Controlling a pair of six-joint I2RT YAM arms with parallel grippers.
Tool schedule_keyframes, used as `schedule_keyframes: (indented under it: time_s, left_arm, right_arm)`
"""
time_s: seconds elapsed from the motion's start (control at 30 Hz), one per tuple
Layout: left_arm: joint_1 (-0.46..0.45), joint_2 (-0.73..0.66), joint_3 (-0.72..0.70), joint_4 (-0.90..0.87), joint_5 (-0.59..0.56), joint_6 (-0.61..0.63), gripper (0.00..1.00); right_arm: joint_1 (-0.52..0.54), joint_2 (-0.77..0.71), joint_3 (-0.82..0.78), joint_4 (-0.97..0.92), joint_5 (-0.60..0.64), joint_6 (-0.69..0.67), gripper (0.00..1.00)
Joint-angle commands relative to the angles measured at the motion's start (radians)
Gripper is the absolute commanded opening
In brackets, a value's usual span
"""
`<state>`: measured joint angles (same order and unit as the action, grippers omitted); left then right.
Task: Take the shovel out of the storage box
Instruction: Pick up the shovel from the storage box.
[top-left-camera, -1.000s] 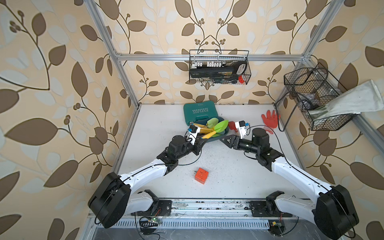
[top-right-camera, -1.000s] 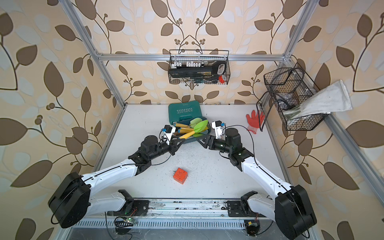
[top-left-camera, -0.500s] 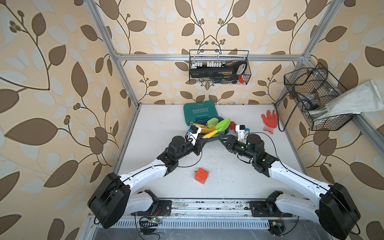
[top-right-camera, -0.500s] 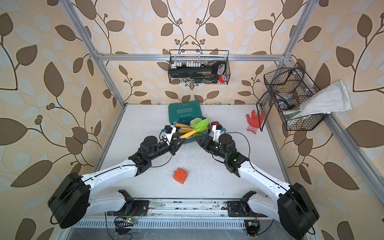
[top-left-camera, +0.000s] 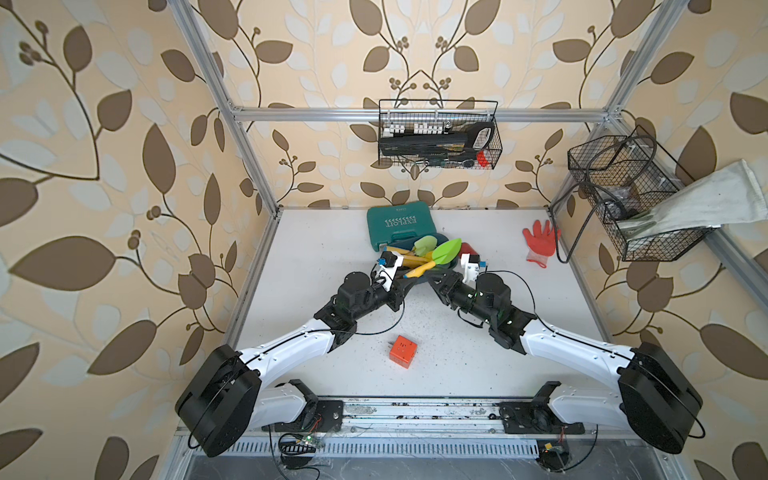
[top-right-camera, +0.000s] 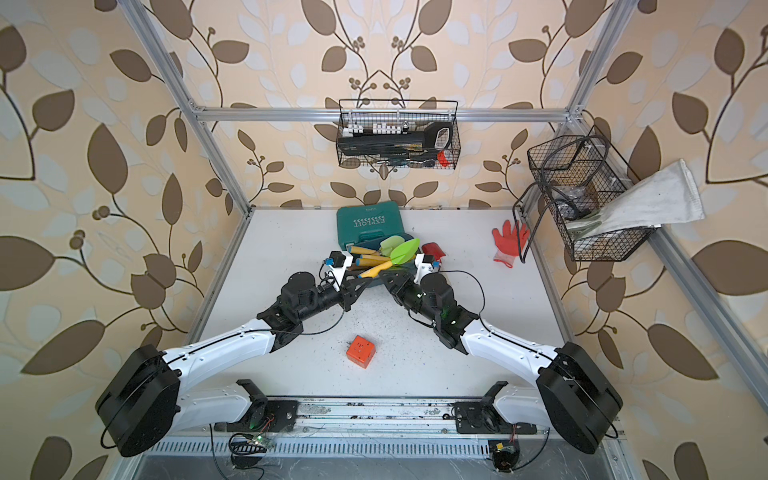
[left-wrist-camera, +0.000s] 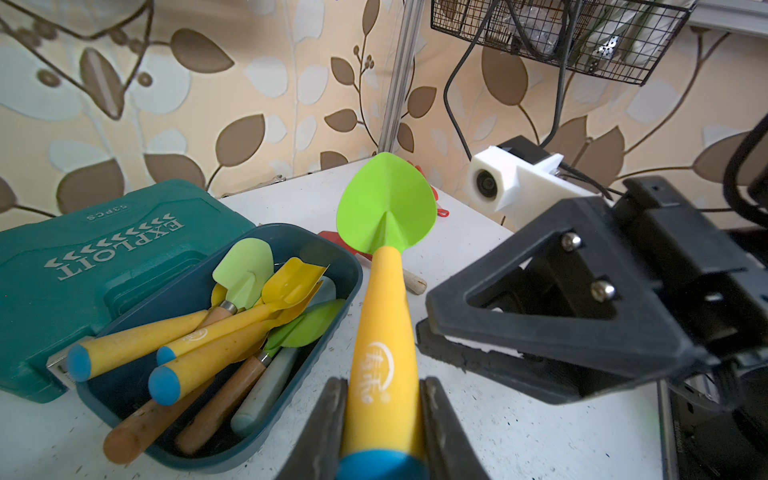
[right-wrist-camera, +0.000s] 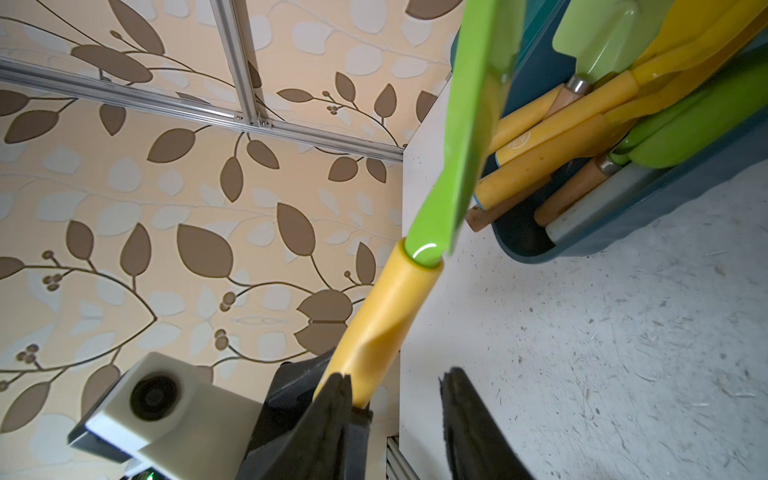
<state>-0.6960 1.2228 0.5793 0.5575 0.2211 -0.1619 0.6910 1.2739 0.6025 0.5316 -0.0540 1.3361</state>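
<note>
On the speckled white tabletop (top-left-camera: 316, 266), the left gripper (left-wrist-camera: 382, 384) clamps the yellow handle of the green-bladed plastic shovel (left-wrist-camera: 384, 328), held aloft just beside the dark teal plastic storage box (left-wrist-camera: 349, 266). The right gripper (right-wrist-camera: 394, 376) is parted beside that handle.

A green tool case (top-left-camera: 401, 224) is seen flat at upper centre. A red glove (top-left-camera: 540, 243) is laid out to its right. An orange cube (top-left-camera: 402, 352) is spotted at lower centre. Wire baskets (top-left-camera: 438, 135) are hung above, and a white cloth (top-left-camera: 706, 203) is draped at the right.

Shovel (left-wrist-camera: 384, 332) — green blade, yellow handle; storage box (left-wrist-camera: 351, 266) dark teal.
</note>
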Motion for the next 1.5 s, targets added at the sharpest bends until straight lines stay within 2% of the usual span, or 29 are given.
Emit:
schedule_keyframes:
  time_s: [0.0,0.27,0.47,0.67,0.73,0.83,0.93,0.97,1.07,1.1,1.13,1.23,1.3,1.47]
  left_arm:
    - [-0.011,-0.036,0.027,0.041,0.037,0.012,0.0]
    - [-0.014,-0.037,0.027,0.038,0.049,0.014,0.0]
    - [-0.014,-0.034,0.031,0.033,0.055,0.015,0.0]
    - [-0.014,-0.028,0.052,-0.016,0.07,0.032,0.01]
    - [-0.015,-0.024,0.063,-0.04,0.08,0.048,0.17]
    - [-0.015,-0.021,0.069,-0.056,0.095,0.066,0.37]
    - [-0.015,-0.011,0.075,-0.063,0.119,0.085,0.51]
    - [-0.016,-0.007,0.075,-0.063,0.125,0.09,0.59]
    - [-0.015,0.009,0.088,-0.078,0.128,0.09,0.62]
    - [-0.014,0.012,0.094,-0.088,0.126,0.088,0.64]
    - [-0.015,0.014,0.1,-0.097,0.117,0.086,0.71]
    - [-0.015,0.011,0.106,-0.122,0.08,0.083,0.73]
    - [-0.015,0.005,0.113,-0.148,0.05,0.085,0.81]
    - [-0.014,0.001,0.141,-0.229,-0.053,0.085,0.84]
  right_arm:
    - [0.013,0.034,0.039,0.063,0.082,0.041,0.39]
    - [0.013,0.111,0.062,0.158,0.118,0.058,0.37]
    - [0.013,0.142,0.078,0.178,0.117,0.055,0.27]
    - [0.013,0.136,0.082,0.154,0.115,0.037,0.1]
    - [0.013,0.123,0.085,0.121,0.115,0.009,0.06]
    - [0.013,0.103,0.105,0.038,0.112,-0.045,0.06]
    - [0.003,0.074,0.129,-0.066,0.11,-0.113,0.05]
    - [-0.004,0.064,0.138,-0.106,0.107,-0.14,0.06]
    - [-0.039,0.029,0.171,-0.252,0.098,-0.246,0.06]
    - [-0.053,0.018,0.177,-0.29,0.095,-0.277,0.06]
    - [-0.07,0.005,0.18,-0.334,0.098,-0.311,0.06]
    - [-0.132,-0.026,0.192,-0.447,0.101,-0.417,0.05]
    - [-0.181,-0.033,0.214,-0.537,0.097,-0.493,0.06]
    - [-0.301,-0.026,0.288,-0.736,0.135,-0.677,0.06]
